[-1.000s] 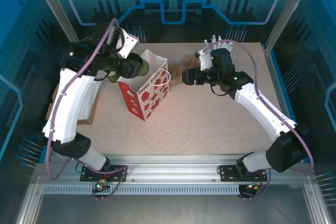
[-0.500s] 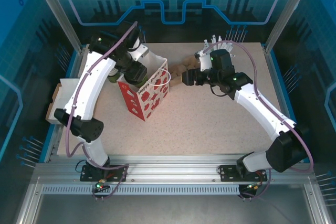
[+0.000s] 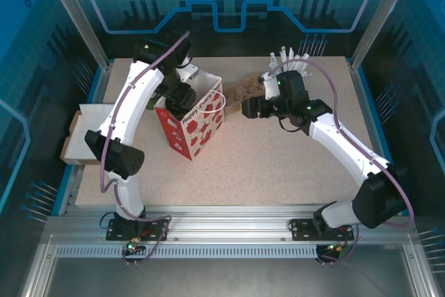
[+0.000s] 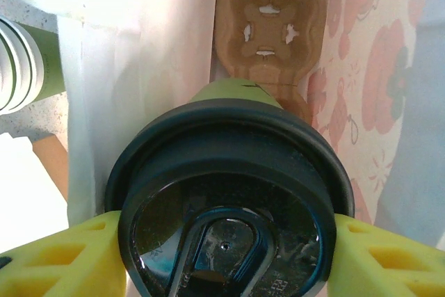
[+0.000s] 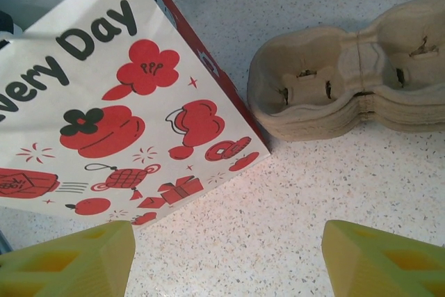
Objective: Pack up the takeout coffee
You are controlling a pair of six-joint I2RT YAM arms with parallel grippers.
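Lowering is the step in hand, as I judge it. The left gripper [image 4: 222, 248] is clamped on the coffee [image 4: 229, 106] at its lid [image 4: 222, 193], and the cup hangs inside the mouth of the bag [image 3: 189, 130], above the carrier [image 4: 268, 26] lying at the bottom. To do it well, the cup should go straight down and upright, its base aimed at a socket of the carrier and clear of the white wall on the left. The jaws should part only once the base is seated, since a drop could tip it. The left arm rises from its base, reaches over the far left of the table [image 3: 278, 165] and points its wrist down into the bag. The right gripper [image 5: 226, 255], jaws apart and empty, hovers well above the table just beside the bag's right face, near the stack of carriers [image 5: 348, 81], its arm stretched forward and inward.
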